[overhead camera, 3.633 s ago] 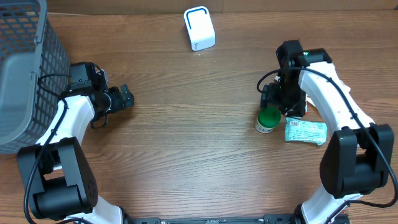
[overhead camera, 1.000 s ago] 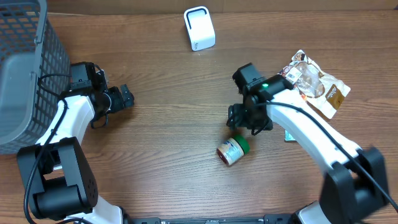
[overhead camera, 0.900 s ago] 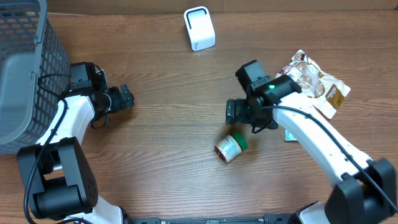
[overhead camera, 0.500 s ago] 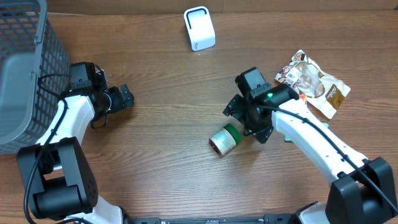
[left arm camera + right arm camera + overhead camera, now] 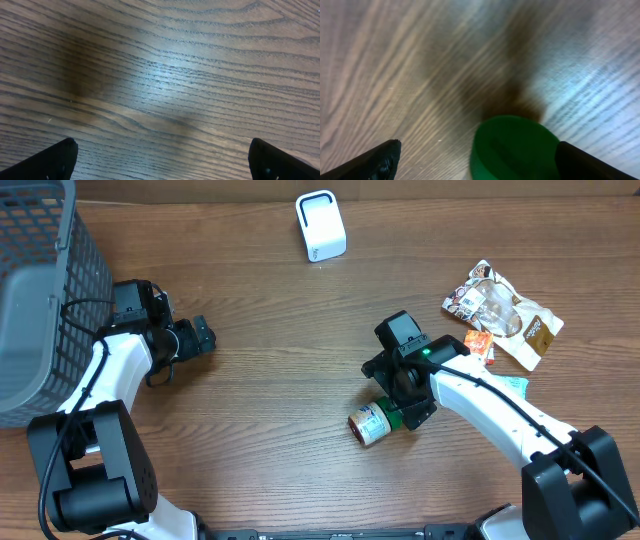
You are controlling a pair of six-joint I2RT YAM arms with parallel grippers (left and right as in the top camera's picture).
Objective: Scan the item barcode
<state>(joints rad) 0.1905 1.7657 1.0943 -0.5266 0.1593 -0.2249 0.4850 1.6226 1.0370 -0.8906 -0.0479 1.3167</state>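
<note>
A small jar with a green lid (image 5: 368, 424) lies on its side on the wooden table, lid toward my right gripper (image 5: 398, 402). In the right wrist view the green lid (image 5: 515, 147) sits between the spread fingers of the right gripper (image 5: 485, 162), close against the right fingertip (image 5: 592, 162); the gripper is open. The white barcode scanner (image 5: 320, 225) stands at the back centre. My left gripper (image 5: 200, 338) rests at the left, open over bare wood (image 5: 162, 162) with nothing between its fingers.
A grey mesh basket (image 5: 40, 290) fills the far left. Snack bags (image 5: 505, 310), an orange packet (image 5: 478, 345) and a teal packet (image 5: 515, 383) lie to the right of the right arm.
The jar, earlier upright at the right, now lies on its side near the centre. My right gripper has swung down around its lid. The left arm has not moved.
</note>
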